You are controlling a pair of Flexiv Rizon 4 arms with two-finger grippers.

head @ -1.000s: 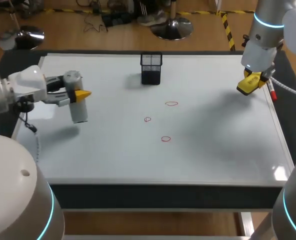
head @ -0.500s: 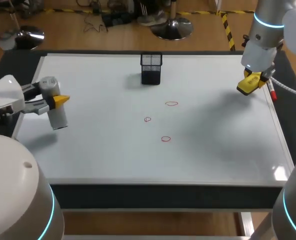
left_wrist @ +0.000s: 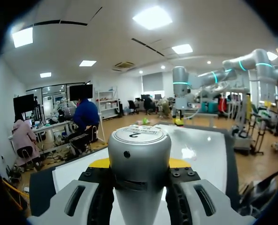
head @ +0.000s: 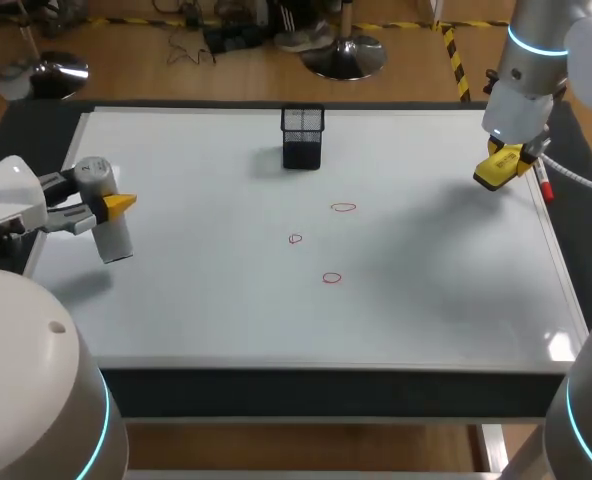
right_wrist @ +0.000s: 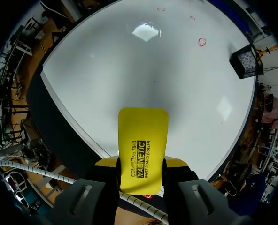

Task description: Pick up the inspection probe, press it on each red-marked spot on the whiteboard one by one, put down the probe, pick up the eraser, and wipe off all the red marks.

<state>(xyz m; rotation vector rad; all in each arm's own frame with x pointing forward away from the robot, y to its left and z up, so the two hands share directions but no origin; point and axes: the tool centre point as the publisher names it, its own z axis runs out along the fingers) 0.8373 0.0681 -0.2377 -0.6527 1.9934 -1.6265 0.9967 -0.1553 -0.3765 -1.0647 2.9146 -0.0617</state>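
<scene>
My left gripper is shut on the silver cylindrical probe, held just above the whiteboard's left edge. In the left wrist view the probe stands between the fingers of that gripper. Over the board's far right corner, my right gripper is shut on the yellow eraser. The eraser juts out ahead of the right gripper. Three small red rings lie mid-board: one, another, a third.
A black mesh pen holder stands at the board's far middle, seen too in the right wrist view. A red marker lies by the right edge, next to my right gripper.
My left arm has carried the probe leftward, from inside the board to its left edge. The right arm and the eraser have not moved.
</scene>
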